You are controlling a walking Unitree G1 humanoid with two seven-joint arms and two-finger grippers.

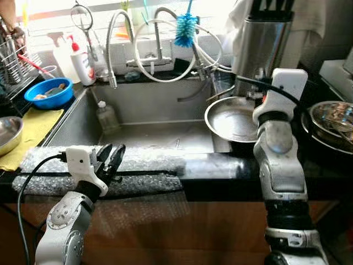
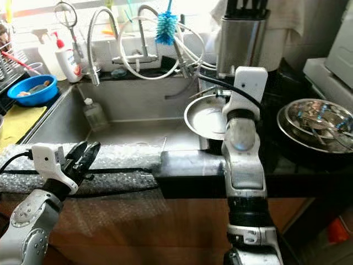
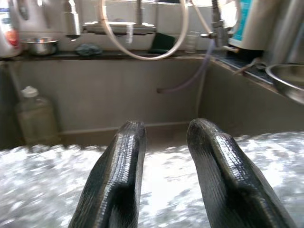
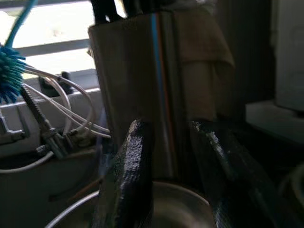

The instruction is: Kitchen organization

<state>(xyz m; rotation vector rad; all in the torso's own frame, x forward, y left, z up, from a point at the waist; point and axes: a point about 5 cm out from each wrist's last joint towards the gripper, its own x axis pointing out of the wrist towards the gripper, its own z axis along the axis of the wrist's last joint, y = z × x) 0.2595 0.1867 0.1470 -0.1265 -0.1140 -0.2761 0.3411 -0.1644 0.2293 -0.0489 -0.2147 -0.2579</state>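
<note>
1. Left end effector [image 1: 110, 157] sits over the bubble wrap [image 1: 138, 165] on the sink's front edge; fingers [image 3: 118, 175] a little apart, gripping nothing.
2. Right end effector [image 4: 178, 178] is raised over the steel bowl [image 1: 234, 118] at the sink's right rim; fingers parted, nothing between them.
3. Sink [image 1: 154, 118] is between the arms; a small clear bottle [image 1: 106, 117] stands inside at its left wall.
4. Behind the sink: faucet [image 1: 157, 38], looped white hoses [image 1: 165, 74], blue brush [image 1: 186, 28] upright.
5. Steel knife block [image 1: 262, 47] stands just behind the bowl, straight ahead of the right end effector, cloth [image 4: 204, 42] draped behind it.
6. Far right on the dark surface [image 1: 325, 165]: a steel basin [image 1: 331, 124] holding utensils.
7. Left side: blue bowl [image 1: 48, 93] with something in it, white soap bottle [image 1: 83, 61], dish rack [image 1: 16, 61], yellow cloth [image 1: 33, 130], edge of a steel bowl at frame left [image 1: 8, 135].
8. A strainer [image 1: 83, 19] hangs above the soap bottle.
</note>
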